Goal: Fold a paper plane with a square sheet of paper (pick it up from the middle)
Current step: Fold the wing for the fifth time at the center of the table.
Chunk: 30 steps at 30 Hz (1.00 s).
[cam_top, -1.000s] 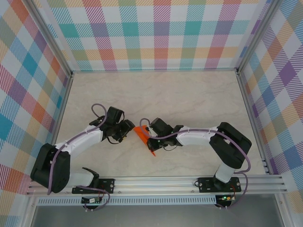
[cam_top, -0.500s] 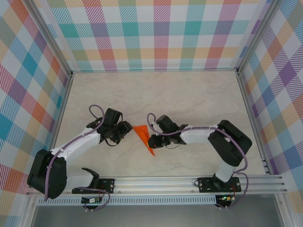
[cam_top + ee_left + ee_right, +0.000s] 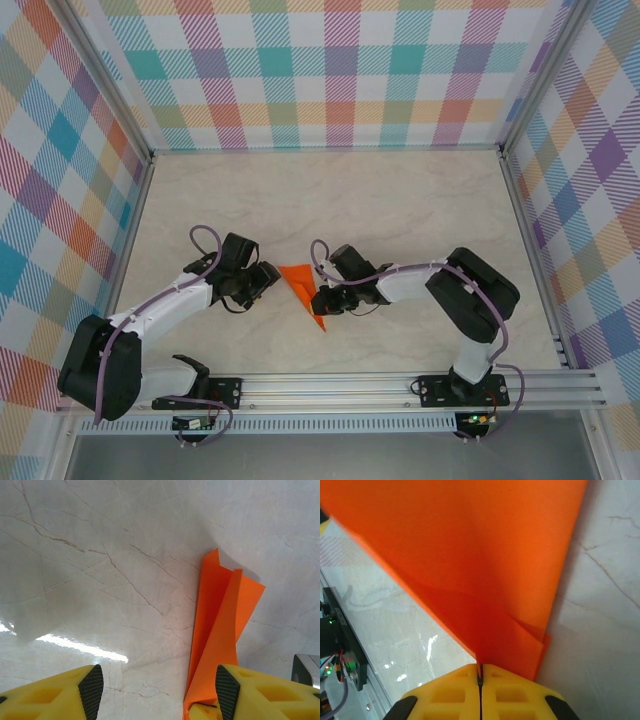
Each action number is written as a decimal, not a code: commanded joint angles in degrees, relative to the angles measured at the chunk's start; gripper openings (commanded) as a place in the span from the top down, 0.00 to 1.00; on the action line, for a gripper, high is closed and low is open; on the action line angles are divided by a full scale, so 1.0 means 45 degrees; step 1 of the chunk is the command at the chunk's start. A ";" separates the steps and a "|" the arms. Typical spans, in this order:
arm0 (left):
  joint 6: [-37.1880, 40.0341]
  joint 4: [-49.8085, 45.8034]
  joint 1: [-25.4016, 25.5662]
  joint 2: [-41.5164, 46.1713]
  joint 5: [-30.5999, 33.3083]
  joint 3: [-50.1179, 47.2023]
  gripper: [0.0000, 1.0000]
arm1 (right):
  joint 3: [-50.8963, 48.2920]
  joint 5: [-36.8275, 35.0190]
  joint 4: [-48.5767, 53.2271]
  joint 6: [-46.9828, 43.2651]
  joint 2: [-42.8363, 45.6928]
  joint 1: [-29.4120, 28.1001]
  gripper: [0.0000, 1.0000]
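Observation:
The paper plane (image 3: pixel 300 288) is a narrow bright orange dart, its point toward the near edge, low over the marble table. My right gripper (image 3: pixel 322 298) is shut on its folded edge from the right. In the right wrist view the closed yellow jaws (image 3: pixel 480 672) pinch the orange paper (image 3: pixel 470 555), which fans out above them. My left gripper (image 3: pixel 263 281) stands just left of the plane, open. In the left wrist view the plane (image 3: pixel 220 620) runs up beside the right fingertip (image 3: pixel 226 690), and the gap of the left gripper (image 3: pixel 160 692) holds bare table.
The marble table (image 3: pixel 400 200) lies open behind both arms. Checked walls stand on three sides, with a metal rail (image 3: pixel 330 385) along the near edge. A grey metal part (image 3: pixel 306 669) shows at the right edge of the left wrist view.
The left gripper has barely moved. The right arm's elbow has swung inward while its gripper stays shut on the plane, which has barely shifted.

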<state>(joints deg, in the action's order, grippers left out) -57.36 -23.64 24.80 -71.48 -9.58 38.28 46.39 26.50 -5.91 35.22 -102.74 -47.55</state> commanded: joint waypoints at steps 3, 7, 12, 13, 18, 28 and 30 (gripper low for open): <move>0.0204 0.0366 -0.0199 0.0421 -0.0343 -0.0374 0.40 | -0.0631 0.0910 -0.1119 0.0744 -0.0253 0.0358 0.94; 0.0184 0.0762 -0.0208 0.0557 -0.0485 -0.0605 0.40 | -0.0881 0.1720 -0.1832 0.1218 -0.0282 0.0712 0.94; 0.0228 0.1073 -0.0214 0.0736 -0.0663 -0.0820 0.41 | -0.1374 0.2559 -0.2993 0.1782 -0.0119 0.1131 0.94; 0.0228 0.1109 -0.0198 0.0780 -0.0661 -0.0864 0.41 | -0.1481 0.2671 -0.3207 0.1920 -0.0128 0.1239 0.94; 0.0151 0.1445 -0.0202 0.0949 -0.0775 -0.1191 0.42 | -0.1812 0.2821 -0.3836 0.2383 -0.0215 0.1462 0.94; 0.0522 0.3635 -0.0067 0.0859 -0.2030 -0.1878 0.47 | -0.1722 0.3811 -0.4820 0.3221 -0.1052 0.1796 0.94; 0.0670 0.4043 -0.0005 0.0875 -0.2294 -0.2015 0.48 | -0.1620 0.3831 -0.4707 0.3266 -0.1153 0.1816 0.94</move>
<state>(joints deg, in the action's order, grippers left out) -56.25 -9.74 24.67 -68.12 -16.80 30.48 38.59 41.60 -25.30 48.66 -106.61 -39.72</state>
